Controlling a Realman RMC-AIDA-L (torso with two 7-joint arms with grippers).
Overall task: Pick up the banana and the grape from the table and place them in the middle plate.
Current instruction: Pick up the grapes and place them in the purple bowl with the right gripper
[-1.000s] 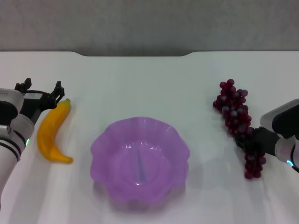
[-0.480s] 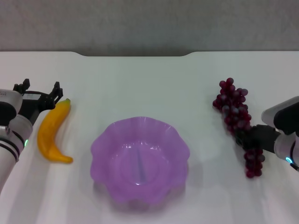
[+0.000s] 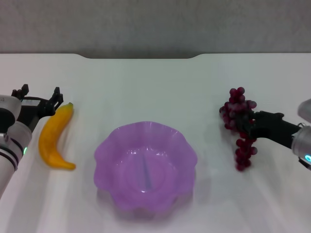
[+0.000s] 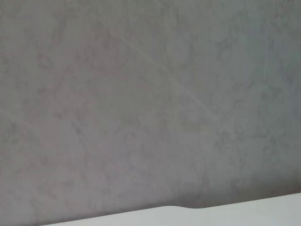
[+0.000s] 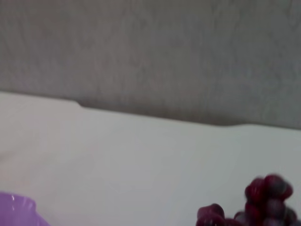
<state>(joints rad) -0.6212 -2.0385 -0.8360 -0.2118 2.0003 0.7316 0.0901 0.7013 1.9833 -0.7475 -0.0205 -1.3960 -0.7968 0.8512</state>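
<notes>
In the head view the yellow-orange banana lies on the white table at the left. My left gripper is open just beyond the banana's far tip, not touching it. The purple scalloped middle plate stands in the middle and holds nothing. My right gripper is shut on the dark red grape bunch and holds it lifted to the right of the plate, its lower end hanging. The grapes also show in the right wrist view, as does the plate's rim.
The table's notched far edge meets a grey wall. The left wrist view shows only that wall and a strip of table edge.
My right gripper has lifted the grape bunch off the table and carried it up and a little left toward the plate. The left gripper has shifted slightly left; the banana has not moved.
</notes>
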